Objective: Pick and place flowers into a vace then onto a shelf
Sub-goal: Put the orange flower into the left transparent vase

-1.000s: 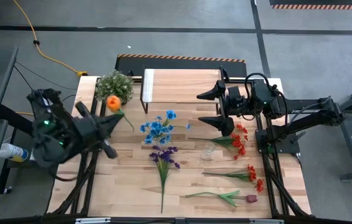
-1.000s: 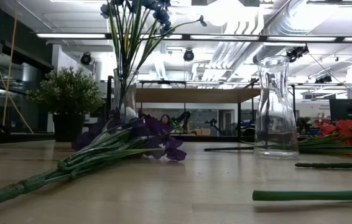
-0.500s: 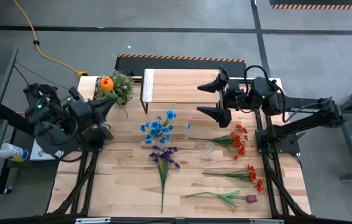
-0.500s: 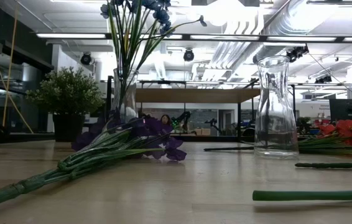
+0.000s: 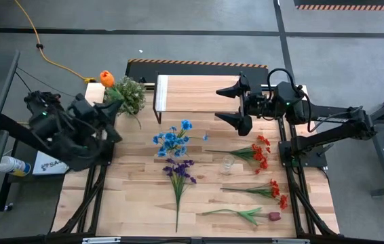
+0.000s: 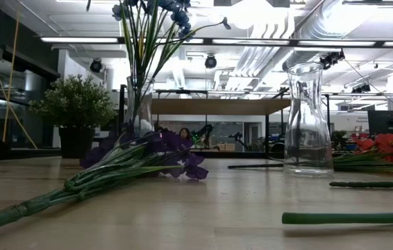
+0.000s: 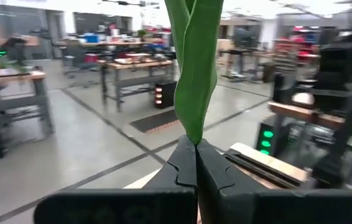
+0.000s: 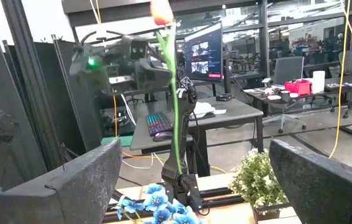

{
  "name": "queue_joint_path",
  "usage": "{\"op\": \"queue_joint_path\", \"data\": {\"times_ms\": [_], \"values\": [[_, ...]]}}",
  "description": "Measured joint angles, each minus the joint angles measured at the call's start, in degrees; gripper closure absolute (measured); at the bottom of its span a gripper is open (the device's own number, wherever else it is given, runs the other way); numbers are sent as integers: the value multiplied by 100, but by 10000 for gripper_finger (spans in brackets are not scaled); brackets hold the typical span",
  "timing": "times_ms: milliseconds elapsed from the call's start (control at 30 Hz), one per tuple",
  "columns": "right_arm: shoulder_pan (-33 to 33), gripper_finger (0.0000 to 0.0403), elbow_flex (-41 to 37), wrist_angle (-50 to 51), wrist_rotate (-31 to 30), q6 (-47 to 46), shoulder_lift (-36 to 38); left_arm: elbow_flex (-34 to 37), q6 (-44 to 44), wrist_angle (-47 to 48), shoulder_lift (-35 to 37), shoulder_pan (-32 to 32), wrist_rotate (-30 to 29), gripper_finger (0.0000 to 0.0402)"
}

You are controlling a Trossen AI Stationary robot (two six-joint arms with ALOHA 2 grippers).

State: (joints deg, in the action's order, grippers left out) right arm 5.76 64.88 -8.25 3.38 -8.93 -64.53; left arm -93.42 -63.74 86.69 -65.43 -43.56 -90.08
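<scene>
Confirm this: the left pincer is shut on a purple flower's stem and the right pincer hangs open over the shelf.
Wrong in one respect: the flower in the left pincer is orange, not purple, as the high view shows. The purple flowers lie on the table. The right pincer does hang open over the shelf.

A: In the left wrist view, the orange flower (image 7: 194, 68) runs off the top edge; only leaf and stem show, the bloom is cut off.

B: And low view?

A: The blue flowers (image 6: 148, 21) are cropped at the top; the shelf (image 6: 214, 106) is mostly in sight between the vases.
</scene>
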Motion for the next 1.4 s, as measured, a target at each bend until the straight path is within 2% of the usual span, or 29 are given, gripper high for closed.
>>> {"op": "queue_joint_path", "data": {"times_ms": [433, 1000, 1400], "values": [[-2, 8, 0, 2, 2, -1, 0, 1266, -1754, 51, 124, 862, 16, 377], [-1, 8, 0, 11, 4, -2, 0, 2673, -3969, -44, 160, 1060, 9, 377], [-1, 8, 0, 15, 4, -3, 0, 3254, -4078, -1265, 128, 1057, 8, 377]]}}
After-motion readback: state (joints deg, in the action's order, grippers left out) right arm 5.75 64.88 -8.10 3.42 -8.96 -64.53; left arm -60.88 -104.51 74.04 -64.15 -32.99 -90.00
